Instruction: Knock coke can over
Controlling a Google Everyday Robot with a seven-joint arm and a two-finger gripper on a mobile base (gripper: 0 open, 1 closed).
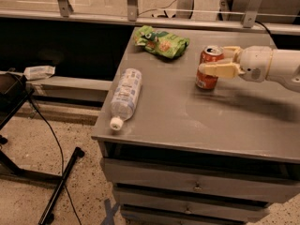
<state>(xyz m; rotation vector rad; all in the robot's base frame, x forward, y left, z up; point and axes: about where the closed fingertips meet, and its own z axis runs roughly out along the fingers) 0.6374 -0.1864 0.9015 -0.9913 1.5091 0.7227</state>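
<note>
The coke can (pixel 206 78) is a red-orange can with a silver top. It stands upright on the grey table (pixel 187 116), right of the middle. My gripper (pixel 212 60) reaches in from the right at the can's upper half. It is closing and straddles the can. The near cream finger (pixel 220 70) lies across the can's front, and the far finger (pixel 230 51) is behind the can's top. I cannot tell whether the fingers touch the can.
A clear plastic water bottle (pixel 126 95) lies on its side at the table's left edge, its white cap toward the front. A green snack bag (pixel 161 42) lies at the back. The table has drawers below. A black stand and cable are on the floor at the left.
</note>
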